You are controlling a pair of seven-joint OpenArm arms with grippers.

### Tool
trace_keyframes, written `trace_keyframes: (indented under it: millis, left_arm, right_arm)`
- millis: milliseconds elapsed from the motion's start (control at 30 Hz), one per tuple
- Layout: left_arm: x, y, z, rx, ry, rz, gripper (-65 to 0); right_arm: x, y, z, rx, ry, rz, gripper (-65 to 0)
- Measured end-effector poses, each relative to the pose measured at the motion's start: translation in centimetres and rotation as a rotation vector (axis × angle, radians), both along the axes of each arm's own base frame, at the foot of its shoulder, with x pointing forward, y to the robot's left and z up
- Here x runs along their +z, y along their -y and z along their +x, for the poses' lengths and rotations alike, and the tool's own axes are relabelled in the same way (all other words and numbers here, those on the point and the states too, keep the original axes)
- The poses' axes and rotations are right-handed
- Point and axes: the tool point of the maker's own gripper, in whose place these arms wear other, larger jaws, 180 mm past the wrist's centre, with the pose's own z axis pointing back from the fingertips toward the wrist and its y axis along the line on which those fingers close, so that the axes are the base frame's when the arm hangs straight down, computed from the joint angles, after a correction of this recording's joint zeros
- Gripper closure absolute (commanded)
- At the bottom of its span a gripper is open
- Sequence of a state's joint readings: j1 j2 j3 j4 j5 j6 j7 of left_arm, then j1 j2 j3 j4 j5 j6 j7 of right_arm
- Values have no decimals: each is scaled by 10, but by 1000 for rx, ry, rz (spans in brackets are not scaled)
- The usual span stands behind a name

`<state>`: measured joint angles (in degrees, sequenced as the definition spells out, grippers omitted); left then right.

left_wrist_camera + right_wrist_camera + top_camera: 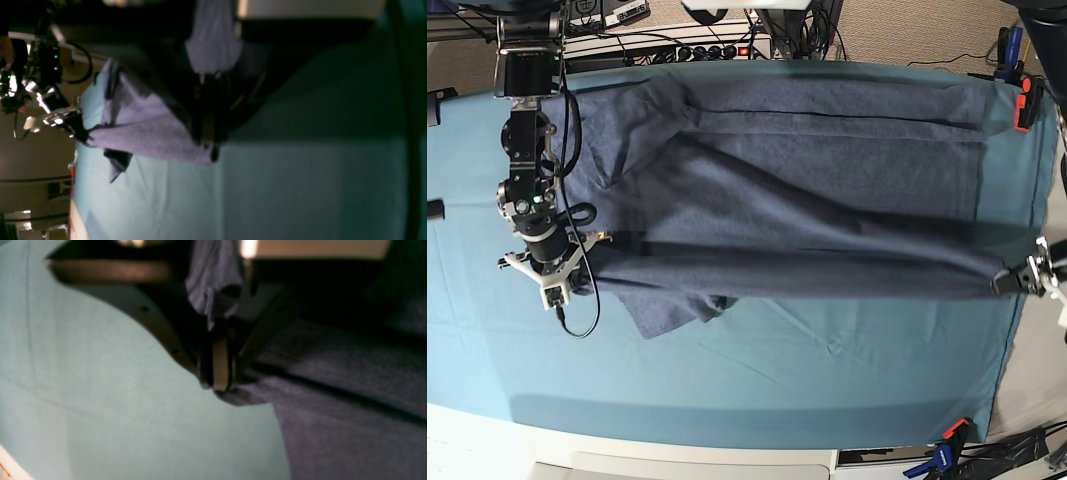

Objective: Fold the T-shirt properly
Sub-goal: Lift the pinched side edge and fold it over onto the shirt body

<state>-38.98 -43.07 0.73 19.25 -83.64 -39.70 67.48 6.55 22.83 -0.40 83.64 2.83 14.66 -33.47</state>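
Note:
The blue-grey T-shirt (827, 190) lies spread wide over the teal table cloth (777, 390); no lettering shows. Its front edge is stretched taut between both grippers and lifted off the cloth, casting a shadow below. My left gripper (1010, 281) is shut on the shirt's right end; the left wrist view shows its fingertips (209, 146) pinching the fabric (146, 130). My right gripper (595, 262) is shut on the shirt's left end; the right wrist view shows it (218, 386) clamped on a corner of the shirt (333, 426). A sleeve (672, 310) hangs loose at the front left.
An orange clamp (1025, 103) holds the cloth at the back right, and a blue-and-orange clamp (947, 445) holds it at the front right. A power strip and cables (697, 50) sit behind the table. The table's white front edge (677, 465) runs along the bottom.

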Motion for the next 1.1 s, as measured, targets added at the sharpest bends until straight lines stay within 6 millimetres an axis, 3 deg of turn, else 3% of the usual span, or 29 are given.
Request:
trace_keyframes:
  millis: [433, 733, 1100]
  left_arm:
    - [-21, 9, -33, -104, -36, 62, 0]
    - [-22, -12, -55, -123, -62, 132, 0]
    - [-44, -8, -85, -157, -121, 143, 0]
  right_arm:
    - [-25, 17, -30, -2, -90, -47, 0]
    - [-33, 7, -51, 26, -114, -52, 0]
    - [-48, 5, -78, 20, -161, -59, 0]
